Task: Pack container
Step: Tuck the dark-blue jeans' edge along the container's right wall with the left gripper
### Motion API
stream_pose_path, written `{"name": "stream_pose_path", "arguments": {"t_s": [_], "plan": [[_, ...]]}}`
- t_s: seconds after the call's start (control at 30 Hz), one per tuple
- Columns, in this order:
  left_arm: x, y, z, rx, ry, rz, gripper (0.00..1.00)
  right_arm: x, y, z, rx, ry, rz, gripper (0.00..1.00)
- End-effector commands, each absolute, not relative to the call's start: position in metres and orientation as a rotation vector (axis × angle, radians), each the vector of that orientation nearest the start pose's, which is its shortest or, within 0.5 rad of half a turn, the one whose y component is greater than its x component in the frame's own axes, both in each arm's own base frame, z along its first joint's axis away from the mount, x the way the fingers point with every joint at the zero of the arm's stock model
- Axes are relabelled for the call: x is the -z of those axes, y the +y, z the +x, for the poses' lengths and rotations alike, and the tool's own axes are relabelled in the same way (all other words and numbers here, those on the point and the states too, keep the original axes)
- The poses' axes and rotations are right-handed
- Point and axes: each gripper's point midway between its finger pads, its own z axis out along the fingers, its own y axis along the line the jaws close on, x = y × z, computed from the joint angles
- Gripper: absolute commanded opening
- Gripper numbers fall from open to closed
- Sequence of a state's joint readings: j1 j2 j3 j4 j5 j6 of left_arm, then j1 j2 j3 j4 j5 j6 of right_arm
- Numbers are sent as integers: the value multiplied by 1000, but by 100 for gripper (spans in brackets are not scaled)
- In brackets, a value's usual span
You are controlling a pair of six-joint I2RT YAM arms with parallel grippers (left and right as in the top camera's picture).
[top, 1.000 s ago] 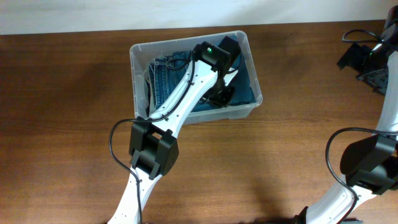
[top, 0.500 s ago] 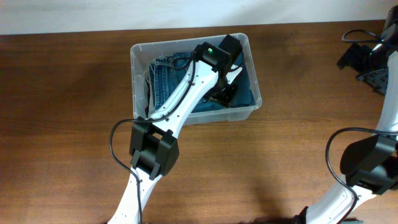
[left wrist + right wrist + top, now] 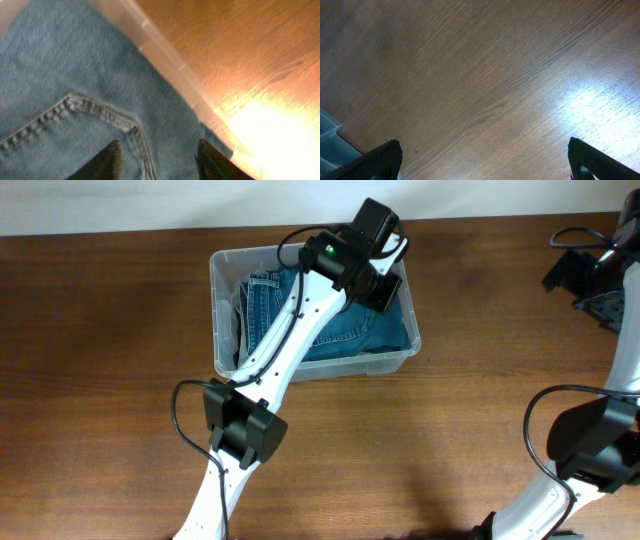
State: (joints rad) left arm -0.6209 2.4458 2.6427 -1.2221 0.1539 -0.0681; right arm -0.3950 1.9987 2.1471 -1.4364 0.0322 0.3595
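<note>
The container (image 3: pixel 214 285), beneath the left fingers (image 3: pixel 107 162), already holds folded jeans (image 3: pixel 340 340); those fingers hang apart and empty near its far right corner, so placing looks done and closing the fingers comes next.
</note>
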Motion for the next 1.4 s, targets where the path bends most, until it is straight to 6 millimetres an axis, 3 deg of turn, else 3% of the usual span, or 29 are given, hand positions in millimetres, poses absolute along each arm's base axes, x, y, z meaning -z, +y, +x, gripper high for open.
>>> {"name": "stream_pose_path", "arguments": {"t_s": [0.0, 0.07, 0.2, 0.27, 0.47, 0.57, 0.8, 1.0, 1.17, 1.37], "plan": [[-184, -371, 452, 495, 2498, 806, 39, -210, -170, 396, 51, 2665, 1063, 99], [-170, -378, 451, 495, 2509, 824, 24, -210, -170, 396, 51, 2665, 1062, 98], [-140, -390, 449, 487, 2545, 855, 5, -210, -170, 396, 51, 2665, 1063, 98], [-128, -394, 448, 485, 2555, 866, 1, -210, -170, 396, 51, 2665, 1063, 99], [-88, -397, 446, 462, 2620, 887, 1, -210, -170, 396, 51, 2665, 1063, 98], [-80, -387, 446, 410, 2656, 878, 1, -210, -170, 396, 51, 2665, 1063, 98], [-71, -359, 446, 202, 2715, 857, 1, -210, -170, 396, 51, 2665, 1062, 98], [-66, -359, 447, 200, 2720, 857, 1, -210, -170, 396, 51, 2665, 1063, 98], [-38, -358, 445, 178, 2765, 870, 1, -210, -170, 396, 51, 2665, 1063, 99], [-51, -360, 450, 189, 2727, 873, 1, -210, -170, 396, 51, 2665, 1063, 99]]}}
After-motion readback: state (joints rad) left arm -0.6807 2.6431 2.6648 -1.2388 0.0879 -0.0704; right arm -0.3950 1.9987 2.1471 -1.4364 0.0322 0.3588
